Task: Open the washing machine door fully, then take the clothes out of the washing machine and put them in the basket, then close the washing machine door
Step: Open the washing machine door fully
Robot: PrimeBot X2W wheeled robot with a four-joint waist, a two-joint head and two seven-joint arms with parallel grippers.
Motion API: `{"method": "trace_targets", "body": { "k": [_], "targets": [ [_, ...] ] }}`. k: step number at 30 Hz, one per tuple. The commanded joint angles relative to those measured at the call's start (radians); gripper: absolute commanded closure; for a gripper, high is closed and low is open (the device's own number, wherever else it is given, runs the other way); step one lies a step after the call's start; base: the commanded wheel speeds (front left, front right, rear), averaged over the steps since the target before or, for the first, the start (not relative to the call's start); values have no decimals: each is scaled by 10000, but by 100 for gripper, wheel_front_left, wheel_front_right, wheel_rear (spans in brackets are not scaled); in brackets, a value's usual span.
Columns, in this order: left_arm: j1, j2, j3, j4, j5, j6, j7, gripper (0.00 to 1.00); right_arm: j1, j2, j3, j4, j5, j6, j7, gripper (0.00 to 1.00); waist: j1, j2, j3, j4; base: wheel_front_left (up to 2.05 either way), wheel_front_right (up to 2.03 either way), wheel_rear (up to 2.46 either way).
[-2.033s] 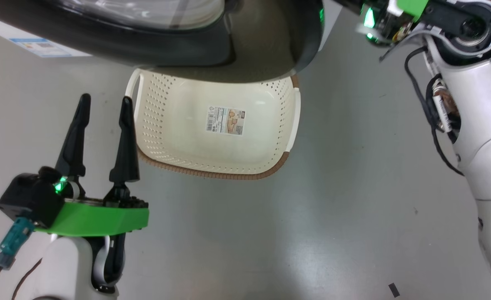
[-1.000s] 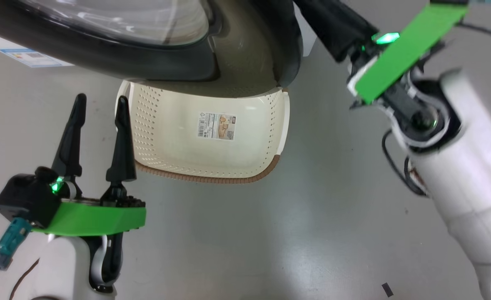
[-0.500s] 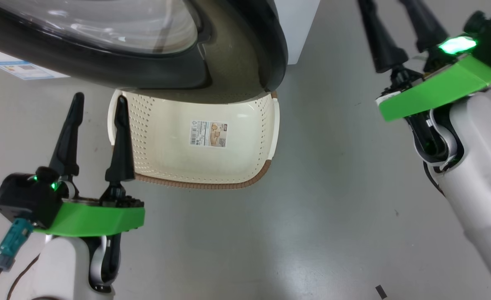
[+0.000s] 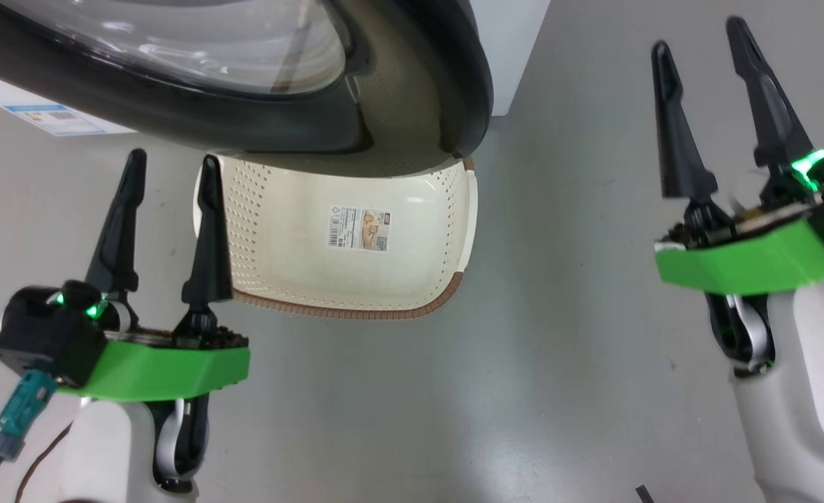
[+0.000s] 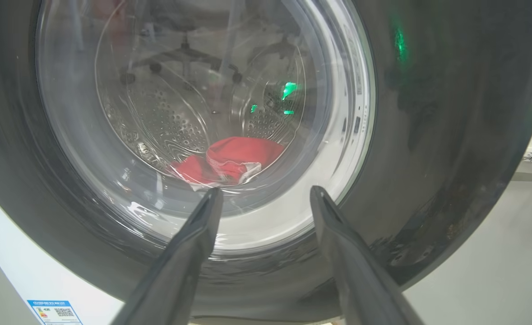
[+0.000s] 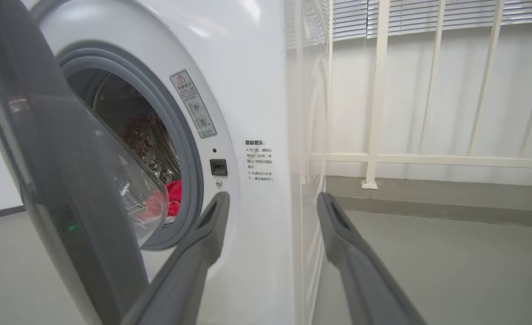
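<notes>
Left gripper (image 4: pixel 172 159) and right gripper (image 4: pixel 698 35) hold nothing, their long dark fingers spread wide. Ahead, the washing machine door (image 4: pixel 244 129), a glossy black rim around bulging glass, looks only partly open. Soft red clothes (image 5: pixel 234 158) lie in the perforated steel drum (image 5: pixel 166 122). The cream perforated basket (image 4: pixel 356 311) sits empty on the floor (image 4: pixel 523 349), under the door.

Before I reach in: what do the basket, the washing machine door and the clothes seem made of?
The basket: apparently cream moulded plastic, smooth, with rows of punched holes; its brown rim only looks woven. The washing machine door: glossy black surround, likely plastic, mirroring green lights; its window clear, bulging, glass or plastic. The clothes: soft red fabric, crumpled and slumped.
</notes>
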Motion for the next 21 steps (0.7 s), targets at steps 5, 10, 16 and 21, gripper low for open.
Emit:
{"method": "trace_targets", "body": {
  "k": [5, 10, 16, 21],
  "targets": [
    [97, 237, 249, -419, -41, 65, -51, 0, 1123, 295, -356, -1028, -374, 35, -60, 0, 0, 0, 95, 34, 0, 0, 0],
    [62, 237, 202, -465, -19, 70, -51, 0, 1711, 362, -405, -1212, -426, 35, -60, 0, 0, 0, 165, 33, 0, 0, 0],
    [27, 237, 240, -484, -2, 56, -51, 0, 1807, 383, -213, -1213, -462, 35, -60, 0, 0, 0, 246, 2, 0, 0, 0],
    [-10, 237, 258, -447, -28, 43, -51, 0, 1732, 390, -59, -1179, -414, 35, -60, 0, 0, 0, 257, 4, 0, 0, 0]
  ]
}}
